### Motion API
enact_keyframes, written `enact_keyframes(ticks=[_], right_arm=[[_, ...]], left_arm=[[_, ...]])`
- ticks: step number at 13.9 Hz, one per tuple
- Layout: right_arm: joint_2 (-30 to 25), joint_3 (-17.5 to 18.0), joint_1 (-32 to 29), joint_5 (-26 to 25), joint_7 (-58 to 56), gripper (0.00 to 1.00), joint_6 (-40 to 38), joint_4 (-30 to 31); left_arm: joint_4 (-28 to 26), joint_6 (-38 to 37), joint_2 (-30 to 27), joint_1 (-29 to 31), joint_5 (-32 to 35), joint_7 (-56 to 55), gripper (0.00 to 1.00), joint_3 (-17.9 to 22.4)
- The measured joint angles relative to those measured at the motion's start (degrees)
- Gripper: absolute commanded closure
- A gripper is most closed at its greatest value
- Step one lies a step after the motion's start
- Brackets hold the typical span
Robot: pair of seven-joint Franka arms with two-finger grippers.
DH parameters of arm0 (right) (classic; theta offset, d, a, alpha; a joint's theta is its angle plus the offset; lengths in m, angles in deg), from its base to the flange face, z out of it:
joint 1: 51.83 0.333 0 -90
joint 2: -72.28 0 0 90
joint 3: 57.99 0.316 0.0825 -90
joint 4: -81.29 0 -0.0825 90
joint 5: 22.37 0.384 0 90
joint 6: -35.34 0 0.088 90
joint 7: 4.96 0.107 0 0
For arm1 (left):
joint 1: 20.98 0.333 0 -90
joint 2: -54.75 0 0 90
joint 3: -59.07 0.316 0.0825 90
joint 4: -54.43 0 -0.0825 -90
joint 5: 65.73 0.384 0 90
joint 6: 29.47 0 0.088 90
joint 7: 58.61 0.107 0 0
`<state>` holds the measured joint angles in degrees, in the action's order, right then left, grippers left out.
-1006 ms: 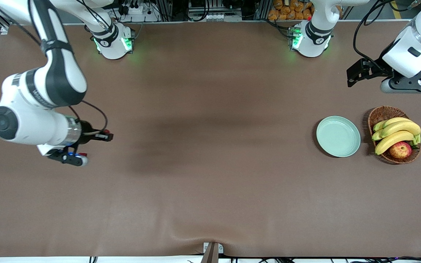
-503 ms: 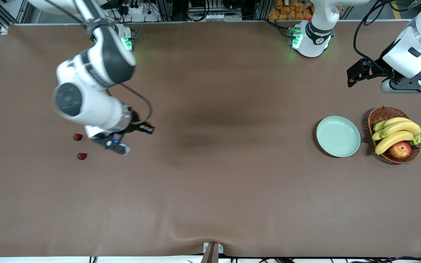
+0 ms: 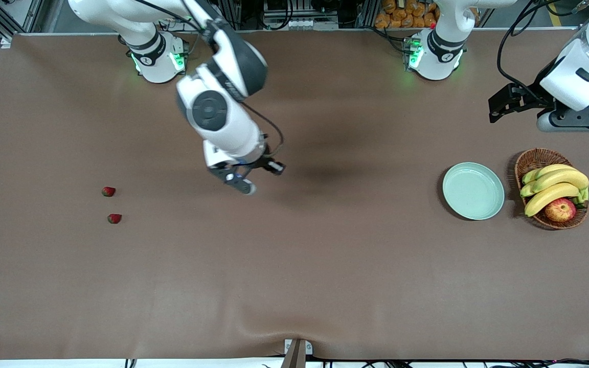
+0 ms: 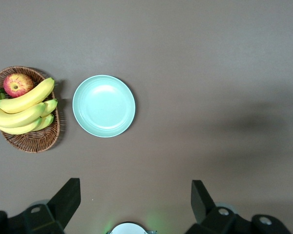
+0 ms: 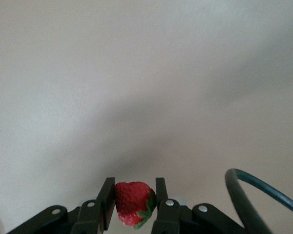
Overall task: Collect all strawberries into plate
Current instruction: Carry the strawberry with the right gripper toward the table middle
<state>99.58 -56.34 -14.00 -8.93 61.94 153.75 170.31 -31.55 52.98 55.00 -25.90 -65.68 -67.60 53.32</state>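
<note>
Across the brown table [image 3: 294, 266], the right arm reaches out from its base with a load, while the left arm waits high over the left arm's end of the table, above the wicker basket [image 3: 535, 158] of bananas [image 3: 555, 186] and an apple [image 3: 560, 209]. The left gripper [image 4: 134, 204] hangs there with its jaws spread wide and nothing between them, looking straight down on basket and plate, presumably parked clear of the carrying path.

Just beside the basket, toward the right arm's end, sits the pale green plate [image 3: 473, 190], bare for now; it is where the berries are meant to end up.

Over the middle of the table the right gripper [image 5: 133, 200] is clamped on one strawberry [image 5: 133, 202], its fingers [image 5: 107, 202] pressing both flanks, green cap to one side. The pinch looks light but centred, a hold suited to so small and soft a fruit. The plate lies well apart from this gripper, toward the left arm's end.

Two more strawberries [image 3: 109, 191] [image 3: 114, 219] rest on the cloth near the right arm's end, close together, one nearer the front camera; both are well apart from either gripper and not yet collected.
</note>
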Motion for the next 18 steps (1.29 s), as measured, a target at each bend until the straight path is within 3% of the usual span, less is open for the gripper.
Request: enact_keyframes(ticks=[11,18], right_arm=[[15.98,-0.25,10.67,-1.07,13.14,0.91,13.74,-5.27],[21.36,-0.32,13.33,-1.74,15.25,0.87,19.35,-6.6]], left_arm=[[-0.13,0.0,0.07,-0.01,0.0,0.0,0.0,-0.09],[-0.28,0.0,0.19,-0.1,0.0,0.0,0.0,-0.52]])
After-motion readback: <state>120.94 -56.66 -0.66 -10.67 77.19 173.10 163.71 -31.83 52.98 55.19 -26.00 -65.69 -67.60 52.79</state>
